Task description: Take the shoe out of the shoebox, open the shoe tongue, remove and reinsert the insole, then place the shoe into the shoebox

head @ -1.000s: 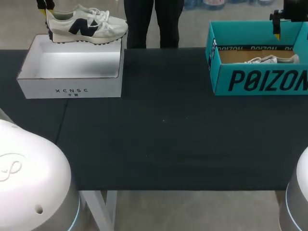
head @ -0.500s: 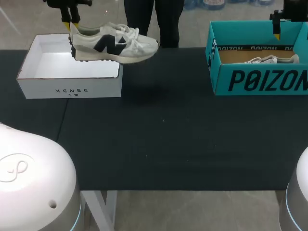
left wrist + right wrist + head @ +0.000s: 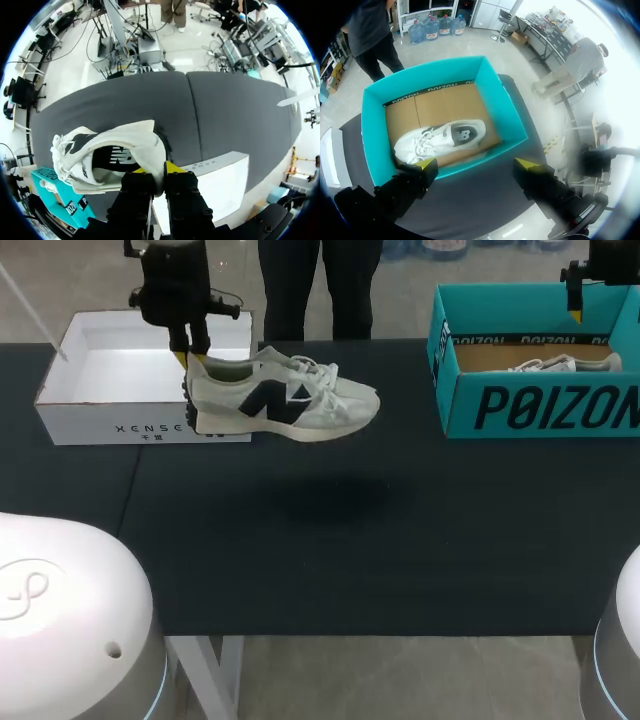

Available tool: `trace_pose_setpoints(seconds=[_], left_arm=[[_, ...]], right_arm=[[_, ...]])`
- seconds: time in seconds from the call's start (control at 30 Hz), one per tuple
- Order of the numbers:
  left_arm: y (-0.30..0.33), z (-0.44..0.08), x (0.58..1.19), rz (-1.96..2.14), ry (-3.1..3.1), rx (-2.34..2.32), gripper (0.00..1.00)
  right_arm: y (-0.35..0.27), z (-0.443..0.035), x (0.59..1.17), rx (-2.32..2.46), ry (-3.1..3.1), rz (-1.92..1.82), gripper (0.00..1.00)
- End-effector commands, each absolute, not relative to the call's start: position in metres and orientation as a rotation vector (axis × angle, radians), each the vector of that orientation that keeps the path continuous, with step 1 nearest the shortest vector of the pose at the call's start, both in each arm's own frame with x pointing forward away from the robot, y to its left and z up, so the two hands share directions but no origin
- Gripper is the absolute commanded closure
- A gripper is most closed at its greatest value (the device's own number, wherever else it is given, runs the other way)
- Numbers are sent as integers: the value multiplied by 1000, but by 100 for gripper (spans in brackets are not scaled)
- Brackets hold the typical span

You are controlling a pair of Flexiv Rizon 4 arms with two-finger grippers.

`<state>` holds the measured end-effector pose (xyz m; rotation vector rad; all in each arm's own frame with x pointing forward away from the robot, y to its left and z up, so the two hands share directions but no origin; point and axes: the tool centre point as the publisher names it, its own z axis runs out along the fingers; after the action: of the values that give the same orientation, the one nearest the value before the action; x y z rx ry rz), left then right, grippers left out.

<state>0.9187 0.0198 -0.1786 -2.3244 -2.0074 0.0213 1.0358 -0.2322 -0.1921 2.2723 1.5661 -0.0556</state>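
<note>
The left gripper (image 3: 197,358) is clamped on the heel of the shoe (image 3: 285,400), a white trainer with a dark side mark; in the left wrist view the two yellow tips pinch the heel collar from either side, one inside the shoe and one outside. The shoe hangs roughly level with its toe pointing right, just right of the white shoebox (image 3: 140,390), with its heel in front of that box's near right corner as seen from the head camera. It appears to be clear of the table (image 3: 450,540), judging by the soft shadow (image 3: 330,500) lying on the dark cloth nearer than the sole, though the gap itself is hard to make out. The white shoebox sits open at the far left of the table, and its inside shows as bare white. At the far right stands the teal shoebox (image 3: 540,390), also open, with a second shoe (image 3: 440,140) standing upright on the cardboard floor. The right gripper (image 3: 476,165) hovers above the teal shoebox with its fingers spread wide apart, gripping nothing.
</note>
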Motion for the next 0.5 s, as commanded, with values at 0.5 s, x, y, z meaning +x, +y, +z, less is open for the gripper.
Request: trace_pose_setpoints(seconds=[0.5], left_arm=[[-34, -220, 871, -386, -2231, -2562, 100]], right_arm=[[-232, -192, 1035, 2272, 1565, -54, 0]])
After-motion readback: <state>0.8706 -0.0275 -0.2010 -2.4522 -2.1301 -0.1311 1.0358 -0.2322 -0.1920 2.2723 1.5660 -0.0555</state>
